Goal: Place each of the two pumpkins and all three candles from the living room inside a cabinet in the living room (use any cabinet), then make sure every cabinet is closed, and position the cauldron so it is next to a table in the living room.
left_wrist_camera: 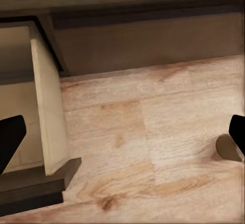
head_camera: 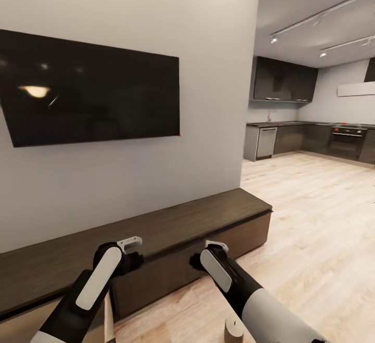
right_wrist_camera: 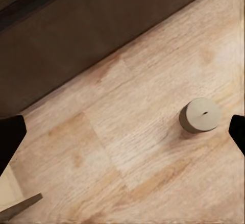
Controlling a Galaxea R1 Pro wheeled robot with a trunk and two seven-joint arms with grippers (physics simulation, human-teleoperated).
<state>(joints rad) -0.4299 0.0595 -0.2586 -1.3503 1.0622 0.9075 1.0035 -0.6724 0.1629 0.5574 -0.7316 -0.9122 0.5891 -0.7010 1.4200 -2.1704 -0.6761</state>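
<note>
A long low dark-brown cabinet (head_camera: 182,223) runs along the wall under the TV. One drawer stands open at its left end, showing a pale wood side (left_wrist_camera: 48,106) and a dark front (left_wrist_camera: 35,188). A short grey candle (right_wrist_camera: 200,115) stands upright on the wood floor in front of the cabinet, also visible as the candle (head_camera: 234,330) beside my right forearm. My left gripper (head_camera: 130,243) hangs open over the floor next to the open drawer. My right gripper (head_camera: 216,246) is open above the floor, with the candle near one fingertip (right_wrist_camera: 237,132). The pumpkins and the cauldron are out of view.
A large black TV (head_camera: 88,90) hangs on the white wall above the cabinet. To the right, light wood floor (head_camera: 312,218) stretches to a kitchen with dark grey units (head_camera: 312,140) at the back.
</note>
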